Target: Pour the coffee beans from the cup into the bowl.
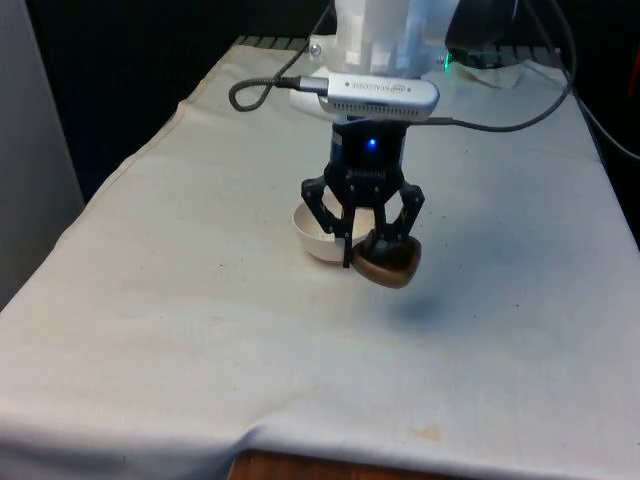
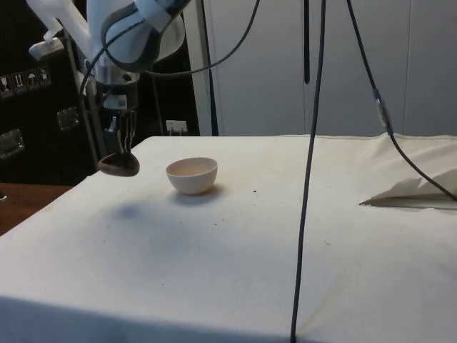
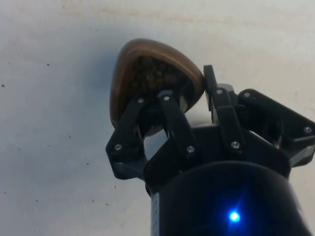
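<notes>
Wrist view: the brown cup (image 3: pixel 152 81) is full of coffee beans (image 3: pixel 152 73), and the gripper (image 3: pixel 189 105) pinches its rim tight. It hangs above the white cloth (image 2: pixel 214 250), just beside the white bowl (image 2: pixel 191 174).

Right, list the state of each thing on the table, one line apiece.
Cup: brown, lifted off the cloth, beans inside, held by its rim.
Beans: in the cup, none poured.
Bowl: white, upright on the cloth, looks empty.
Tool: shut on the cup's rim, beside the bowl.
</notes>
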{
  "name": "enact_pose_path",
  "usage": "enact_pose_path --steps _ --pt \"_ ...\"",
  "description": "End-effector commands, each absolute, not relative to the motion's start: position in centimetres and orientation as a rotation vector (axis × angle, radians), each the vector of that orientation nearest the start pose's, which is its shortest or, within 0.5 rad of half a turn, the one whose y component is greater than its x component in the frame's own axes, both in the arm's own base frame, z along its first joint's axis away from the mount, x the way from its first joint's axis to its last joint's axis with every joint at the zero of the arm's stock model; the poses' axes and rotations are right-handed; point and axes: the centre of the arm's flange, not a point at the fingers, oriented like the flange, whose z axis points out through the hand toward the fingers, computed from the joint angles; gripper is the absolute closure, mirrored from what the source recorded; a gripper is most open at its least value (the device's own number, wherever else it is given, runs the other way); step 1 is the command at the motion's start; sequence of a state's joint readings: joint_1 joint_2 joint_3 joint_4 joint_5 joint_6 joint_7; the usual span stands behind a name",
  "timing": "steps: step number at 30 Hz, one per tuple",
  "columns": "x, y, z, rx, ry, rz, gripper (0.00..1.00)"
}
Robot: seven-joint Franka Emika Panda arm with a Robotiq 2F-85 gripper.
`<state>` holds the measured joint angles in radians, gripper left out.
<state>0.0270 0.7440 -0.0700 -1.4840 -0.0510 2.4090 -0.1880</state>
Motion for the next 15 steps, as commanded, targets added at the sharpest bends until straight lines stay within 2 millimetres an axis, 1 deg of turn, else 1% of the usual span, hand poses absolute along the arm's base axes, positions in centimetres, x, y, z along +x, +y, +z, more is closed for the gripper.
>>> enact_pose_path --steps 1,2,6,10,11,15 --pt "73.4 -2.3 25.3 -3.218 -0.328 -0.278 0.95" --pt "73.1 -2.5 25.9 -3.223 -0.333 -0.288 0.95" --pt "72.7 -3.2 26.8 -3.227 -0.335 -0.296 0.95" --pt "72.3 -3.7 27.5 -3.23 -0.342 -0.306 0.95" --pt "72.4 -3.6 27.3 -3.23 -0.335 -0.291 0.95" --pt "71.9 -4.5 28.2 -3.237 -0.345 -0.317 0.95"
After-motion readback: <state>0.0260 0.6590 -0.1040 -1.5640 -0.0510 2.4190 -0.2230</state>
